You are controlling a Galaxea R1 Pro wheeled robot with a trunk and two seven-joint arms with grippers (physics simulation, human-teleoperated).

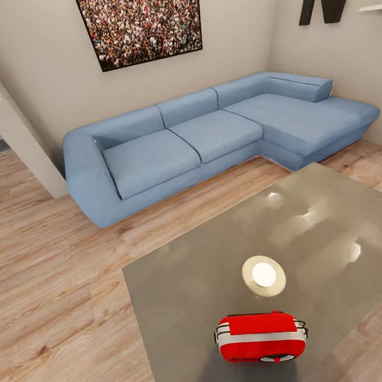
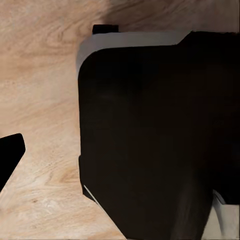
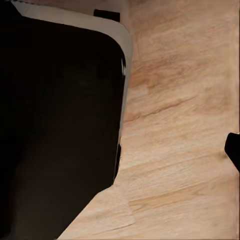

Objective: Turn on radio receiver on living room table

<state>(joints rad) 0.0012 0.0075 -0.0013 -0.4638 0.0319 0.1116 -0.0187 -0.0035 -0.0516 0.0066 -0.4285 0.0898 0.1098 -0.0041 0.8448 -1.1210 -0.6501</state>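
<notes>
The red radio receiver (image 1: 260, 336) lies on the glossy grey table (image 1: 188, 279) near its front edge, white trim across its body and its face turned toward me and downward. A thin wire handle sticks out at its right end. In the left wrist view, one dark fingertip (image 2: 10, 155) of my left gripper (image 2: 120, 160) shows at the frame's edge over wood floor, with nothing held. One fingertip (image 3: 233, 150) of my right gripper (image 3: 120, 150) likewise sits at the frame's edge. Both hang beside my dark base (image 2: 160, 135), away from the radio.
A round cream dish-like object with a white centre sits on the tabletop behind the radio. The blue L-shaped sofa (image 1: 207, 138) stands beyond the table under a framed crowd photo (image 1: 141, 15). Light wood floor (image 1: 52, 290) stretches to the left, past a wall corner (image 1: 12, 135).
</notes>
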